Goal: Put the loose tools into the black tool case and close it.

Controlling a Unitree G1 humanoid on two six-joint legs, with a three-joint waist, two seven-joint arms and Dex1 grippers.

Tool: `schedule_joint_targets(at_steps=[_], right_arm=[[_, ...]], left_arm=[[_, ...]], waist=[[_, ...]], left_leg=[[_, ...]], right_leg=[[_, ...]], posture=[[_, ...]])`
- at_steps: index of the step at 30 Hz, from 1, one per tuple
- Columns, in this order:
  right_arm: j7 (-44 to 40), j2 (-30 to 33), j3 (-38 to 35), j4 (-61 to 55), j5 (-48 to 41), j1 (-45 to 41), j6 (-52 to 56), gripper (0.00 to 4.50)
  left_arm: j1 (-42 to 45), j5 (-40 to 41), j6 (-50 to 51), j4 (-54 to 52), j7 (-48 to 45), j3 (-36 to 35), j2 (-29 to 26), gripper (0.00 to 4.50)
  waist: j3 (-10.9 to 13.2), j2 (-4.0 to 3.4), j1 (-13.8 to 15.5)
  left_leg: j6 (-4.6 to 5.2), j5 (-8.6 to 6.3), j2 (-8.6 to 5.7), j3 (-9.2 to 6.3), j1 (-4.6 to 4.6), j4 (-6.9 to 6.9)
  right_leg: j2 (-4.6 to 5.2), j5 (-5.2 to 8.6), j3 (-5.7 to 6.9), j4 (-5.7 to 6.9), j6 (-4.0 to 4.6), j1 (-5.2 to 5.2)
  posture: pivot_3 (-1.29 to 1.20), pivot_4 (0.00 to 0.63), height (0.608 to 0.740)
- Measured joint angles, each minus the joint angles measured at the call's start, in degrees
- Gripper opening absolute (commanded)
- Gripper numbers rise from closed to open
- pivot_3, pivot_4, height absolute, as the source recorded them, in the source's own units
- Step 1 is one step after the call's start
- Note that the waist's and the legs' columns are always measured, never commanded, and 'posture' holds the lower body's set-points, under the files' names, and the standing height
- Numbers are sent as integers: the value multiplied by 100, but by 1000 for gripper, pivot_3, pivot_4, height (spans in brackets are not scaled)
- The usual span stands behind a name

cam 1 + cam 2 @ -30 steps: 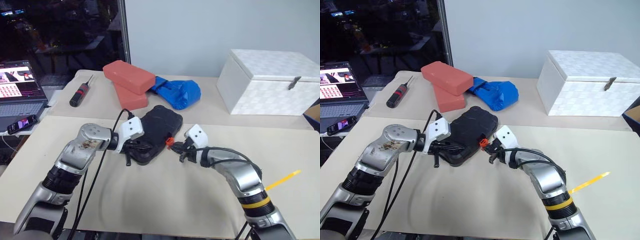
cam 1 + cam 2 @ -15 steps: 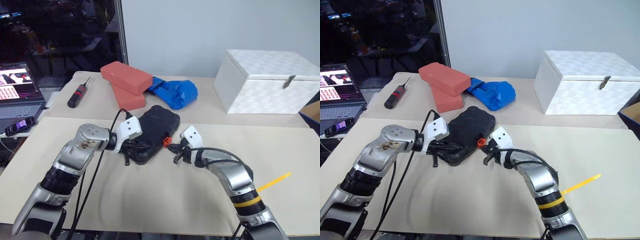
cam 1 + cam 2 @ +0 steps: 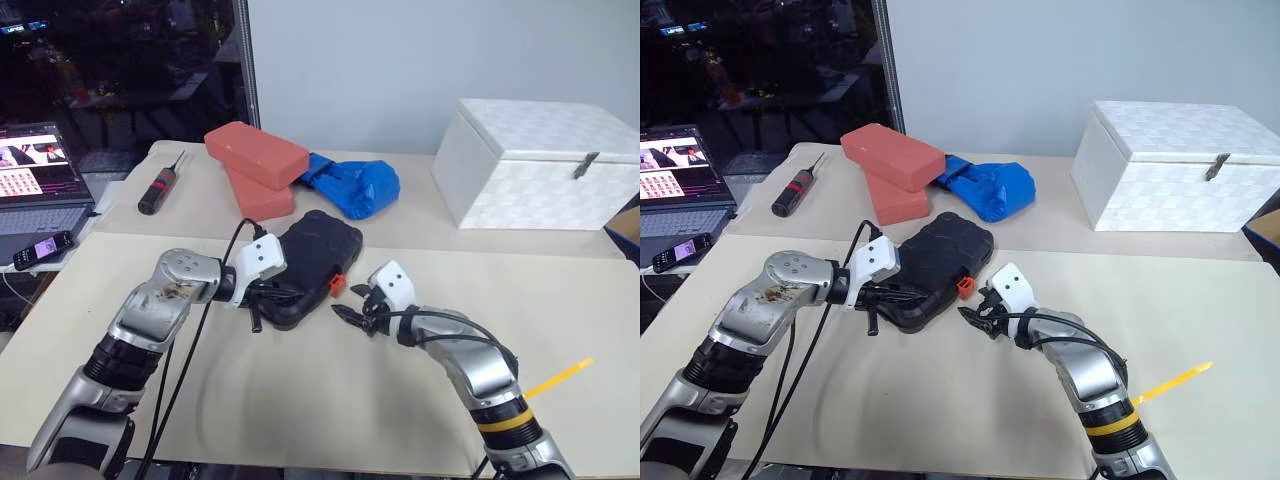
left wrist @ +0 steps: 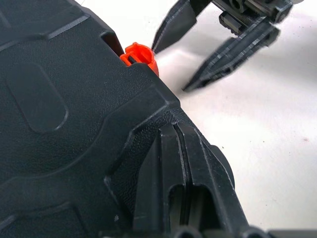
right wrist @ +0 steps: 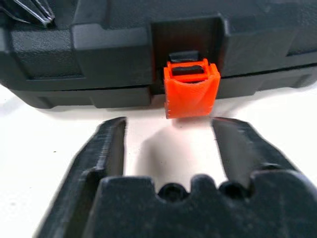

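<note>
Beige table — closed black tool case

The right gripper has spread its jaws and backed off the orange latch.

At the centre of the frame we find the tool case lying shut on the near table, its latch on the edge facing right. Our left gripper rests on the case's lower left corner; our right gripper sits just right of the latch, apart from it. Behind the case, on the far table, two bricks are stacked, a bag just to their right. A box fills the upper right. A thick-handled tool with a thin shaft lies upper left, with a laptop and phone at the left edge.
</note>
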State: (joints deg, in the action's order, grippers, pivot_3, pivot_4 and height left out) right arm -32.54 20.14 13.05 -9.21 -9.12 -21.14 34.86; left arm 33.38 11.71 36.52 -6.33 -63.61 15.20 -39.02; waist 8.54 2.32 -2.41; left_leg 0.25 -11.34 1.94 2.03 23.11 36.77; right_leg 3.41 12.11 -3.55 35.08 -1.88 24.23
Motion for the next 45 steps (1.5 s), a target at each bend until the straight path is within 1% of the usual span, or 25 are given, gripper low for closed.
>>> schedule_joint_targets(at_steps=[6, 15, 30, 32, 34, 36, 37, 45], right_arm=[[-137, -32, 11, 556, 116, -489, -257, 3094], [-607, 42, 52, 1046, 160, -639, -473, 3094], [-749, -75, 98, 1440, 247, -836, -680, 3094], [-753, -97, 106, 1450, 285, -860, -683, 2588], [-756, -112, 115, 1463, 324, -872, -689, 2188], [-787, -133, 132, 1484, 329, -875, -692, 1339], [-792, -146, 137, 1486, 336, -878, -697, 1178], [-759, -139, 136, 1393, 346, -834, -676, 1168]], left_arm=[[-15, 8, -36, -4, -5, -8, 3, 0], [-177, 16, -39, -116, 69, -126, -16, 0], [-282, 16, -39, -234, 155, -177, -37, 0], [-290, 16, -39, -245, 167, -177, -39, 0], [-298, 16, -39, -259, 174, -178, -40, 0], [-305, 16, -39, -271, 179, -182, -41, 0], [-309, 16, -39, -271, 179, -186, -45, 0], [-312, 17, -39, -271, 187, -187, -45, 0]], waist=[[0, 0, -3], [0, -1, -21], [-1, -1, -33], [-1, -1, -33], [-1, -1, -33], [-1, -1, -33], [-1, -2, -35], [-1, -2, -35]], left_leg=[[0, 0, 0, 0, 1, 0], [0, 0, 2, 1, -4, 0], [0, -1, 3, 2, -6, -1], [0, 0, 3, 2, -6, -1], [0, -1, 3, 2, -6, -1], [0, -1, 3, 2, -5, -1], [0, -1, 3, 2, -6, -1], [0, -1, 3, 2, -6, -1]], right_leg=[[-2, 0, 0, 0, 0, 0], [-5, 1, 0, 5, 0, -1], [-7, 1, -1, 8, 1, -1], [-8, 1, -1, 9, 1, -1], [-8, 1, -1, 9, 1, -1], [-8, 1, -1, 9, 1, -1], [-8, 1, -1, 9, 1, -1], [-8, 1, -1, 11, 2, -1]], posture=[[0, 150, 740], [0, 150, 740], [0, 150, 740], [0, 150, 740], [0, 150, 740], [0, 150, 740], [0, 150, 740], [0, 150, 740]])
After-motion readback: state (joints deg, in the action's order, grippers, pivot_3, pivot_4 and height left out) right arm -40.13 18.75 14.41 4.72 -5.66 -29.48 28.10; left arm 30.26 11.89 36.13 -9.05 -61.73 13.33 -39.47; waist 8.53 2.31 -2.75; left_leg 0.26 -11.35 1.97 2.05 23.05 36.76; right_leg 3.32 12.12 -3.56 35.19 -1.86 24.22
